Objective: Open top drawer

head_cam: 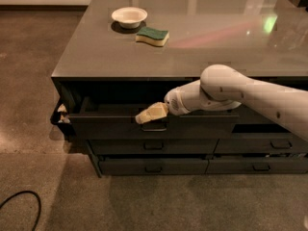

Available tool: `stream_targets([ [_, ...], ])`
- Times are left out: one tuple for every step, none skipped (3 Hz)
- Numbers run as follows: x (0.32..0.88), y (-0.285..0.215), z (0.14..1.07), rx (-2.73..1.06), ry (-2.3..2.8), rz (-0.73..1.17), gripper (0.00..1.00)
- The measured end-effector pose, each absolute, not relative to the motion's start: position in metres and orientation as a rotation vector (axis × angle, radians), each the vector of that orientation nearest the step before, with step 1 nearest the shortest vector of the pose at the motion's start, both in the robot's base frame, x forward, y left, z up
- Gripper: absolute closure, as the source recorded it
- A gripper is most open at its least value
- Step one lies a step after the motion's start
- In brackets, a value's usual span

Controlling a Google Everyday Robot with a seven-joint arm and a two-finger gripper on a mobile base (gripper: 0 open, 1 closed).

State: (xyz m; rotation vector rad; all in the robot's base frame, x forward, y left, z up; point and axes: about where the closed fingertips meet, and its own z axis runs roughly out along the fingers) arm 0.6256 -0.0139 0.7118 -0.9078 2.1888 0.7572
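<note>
The top drawer [106, 126] is a wide dark-grey front, pulled a little way out from under the counter, with a dark gap showing above its top edge. Its small loop handle [154, 127] sits at the centre of the front. My gripper [144, 117], tan at the tip, is at the end of the white arm [226, 88]. The arm reaches in from the right. The gripper lies at the drawer's top edge, just above and slightly left of the handle.
Two lower drawers [153, 146] sit below it, and a neighbouring stack [269, 146] is to the right. On the grey counter top [216, 47] stand a white bowl [129, 17] and a green-and-yellow sponge [152, 35]. A black cable [19, 206] lies on the floor at left.
</note>
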Motion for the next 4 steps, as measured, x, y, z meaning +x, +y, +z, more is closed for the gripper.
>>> stream_targets([
  [0.641,-0.009,0.688,-0.942,2.26,0.745,0.0],
  [0.648,-0.023,0.669,-0.947,2.348,0.71,0.0],
  [0.644,-0.042,0.659,-0.944,2.412,0.683,0.0],
  [0.633,-0.058,0.655,-0.948,2.45,0.667,0.0],
])
